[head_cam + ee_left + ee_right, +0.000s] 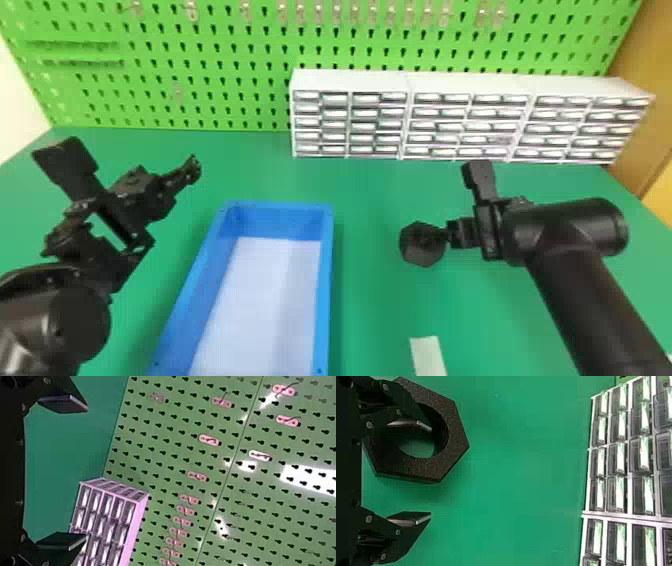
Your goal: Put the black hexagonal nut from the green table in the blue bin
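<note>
Nut point(416, 257) seemingly under right gripper point(452, 202), fingers apart | left gripper point(122, 159) spread | blue bin point(325, 280) between | drawers point(440, 120) beyond

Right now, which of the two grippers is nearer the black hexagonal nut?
The right gripper: in the right wrist view one of its open fingers overlaps the nut. The left gripper hangs left of the blue bin.

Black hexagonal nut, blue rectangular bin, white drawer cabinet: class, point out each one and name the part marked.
Black hexagonal nut point(457, 437): right wrist view, flat face beside the hole.
Blue rectangular bin point(326, 280): head view, right side wall.
White drawer cabinet point(350, 82): head view, top panel.
</note>
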Robot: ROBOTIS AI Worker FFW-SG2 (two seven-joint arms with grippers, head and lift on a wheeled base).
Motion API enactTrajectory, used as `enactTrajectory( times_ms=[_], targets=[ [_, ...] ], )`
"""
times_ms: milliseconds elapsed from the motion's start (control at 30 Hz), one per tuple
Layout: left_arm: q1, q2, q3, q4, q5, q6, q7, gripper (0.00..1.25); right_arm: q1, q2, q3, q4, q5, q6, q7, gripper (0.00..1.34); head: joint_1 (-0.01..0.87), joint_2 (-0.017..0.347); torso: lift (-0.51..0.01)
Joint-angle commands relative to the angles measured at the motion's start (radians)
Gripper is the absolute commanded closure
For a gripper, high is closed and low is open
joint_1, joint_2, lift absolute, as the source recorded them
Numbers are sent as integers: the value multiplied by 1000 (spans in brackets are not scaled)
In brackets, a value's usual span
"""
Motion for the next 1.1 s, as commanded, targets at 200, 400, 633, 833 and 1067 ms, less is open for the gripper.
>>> enactTrajectory(
  times_ms=[200, 400, 633, 833, 1067],
  targets=[
    [-2, 0, 0, 0, 2, 0, 0, 142, 0, 2, 8, 7, 0, -3, 0, 490, 666, 32, -100],
    [-2, 0, 0, 2, 2, 0, 0, 144, 2, 2, 10, 16, 2, -7, 0, 490, 666, 32, -100],
    [-2, 0, 0, 2, 2, -1, 0, 144, 6, 3, 16, 30, 5, -12, 0, 490, 666, 32, -100],
    [-2, 0, 0, 2, 0, 0, 0, 144, 8, 3, 17, 39, 8, -12, 0, 492, 666, 32, -100],
    [-2, 0, 0, 2, 0, 0, 0, 142, 11, 3, 20, 42, 9, -12, 0, 493, 666, 32, -100]
  ],
)
